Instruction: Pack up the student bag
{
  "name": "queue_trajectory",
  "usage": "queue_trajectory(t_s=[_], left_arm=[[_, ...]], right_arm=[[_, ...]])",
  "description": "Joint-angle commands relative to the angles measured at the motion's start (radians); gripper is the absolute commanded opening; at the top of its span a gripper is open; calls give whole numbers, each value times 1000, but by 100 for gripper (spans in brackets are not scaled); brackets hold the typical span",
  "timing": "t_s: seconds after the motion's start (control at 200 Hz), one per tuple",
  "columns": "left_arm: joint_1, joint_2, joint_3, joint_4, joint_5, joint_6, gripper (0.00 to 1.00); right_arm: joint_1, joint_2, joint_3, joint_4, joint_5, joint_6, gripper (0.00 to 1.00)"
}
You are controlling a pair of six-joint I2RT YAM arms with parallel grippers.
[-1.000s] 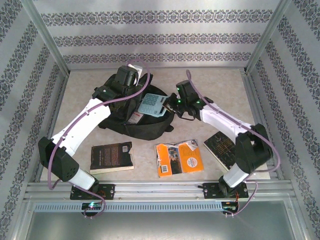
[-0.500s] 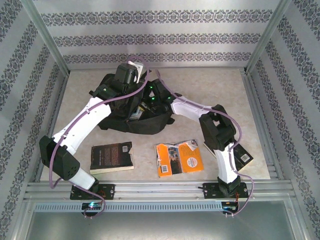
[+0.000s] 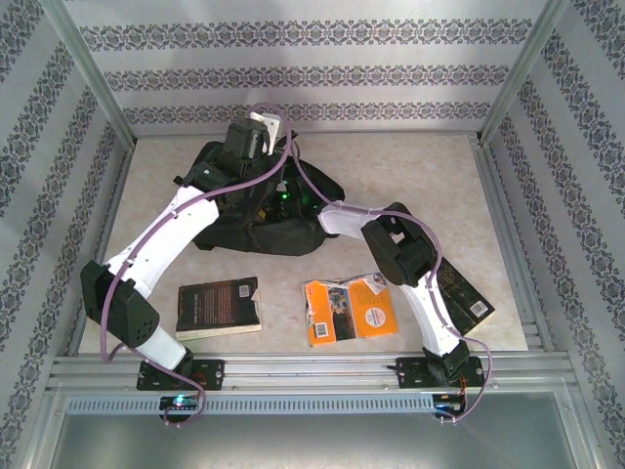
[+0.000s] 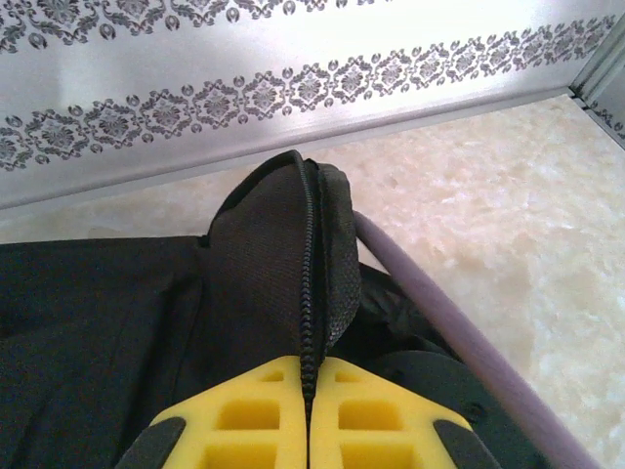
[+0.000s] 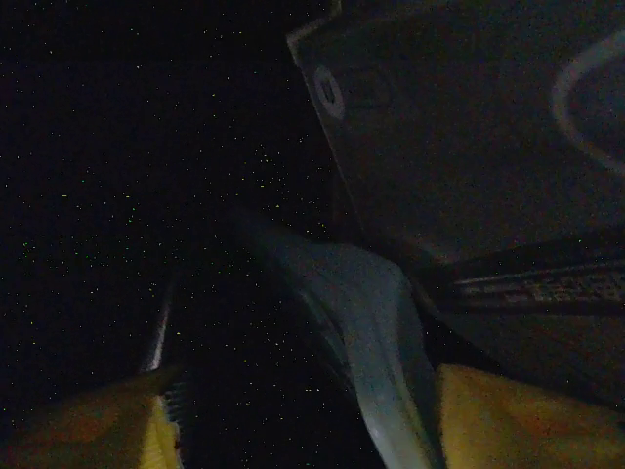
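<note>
**A:** The backpack (image 3: 244, 234) is lying toward the back of the desk (image 3: 430, 166), and both arms are reaching onto it.

**B:** The left pincer (image 4: 309, 391) is clamping the backpack's zipper (image 4: 309, 264) edge. Its yellow fingers are pressed together, holding that flap up in a peak.

**A:** A purple cable (image 4: 439, 322) is running just beside the pinched flap. And the right pincer (image 5: 303, 430)?

**B:** It's sitting down inside the backpack, in the dark. Its fingers (image 5: 518, 420) are standing well apart, not gripping. A pale blue strip (image 5: 361, 313) is running between them, and I can't tell what it is.

**A:** On the near side of the backpack, a dark book (image 3: 218, 306) is lying flat.

**B:** An orange book (image 3: 352, 308) is lying beside it, also in front of the backpack. A second dark book (image 3: 461, 291) is sitting off the backpack's right side, partly under the right arm.
</note>
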Motion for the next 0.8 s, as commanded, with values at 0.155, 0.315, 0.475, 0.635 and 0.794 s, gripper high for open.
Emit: queue_trajectory(t_s=[0.155,0.315,0.475,0.635,0.794], left_arm=[[77,-62,-100,115,-2,-16,0],[100,-57,-140,134,15,-41,0],[106,-48,-145,116,54,-47,0],[108,-34,-140,87,131,-79,0],[104,-32,-201,120,226,-153,0]], right_arm=[[-38,-257,-170,-22,-7,-213,70],[-63,-319,-246,-59,-22,-252,68],[-97,-400,-322,-112,23,-311,65],[-142,-518,-356,-263,69,-421,63],[-153,-693,-350,-629,376,-649,66]])
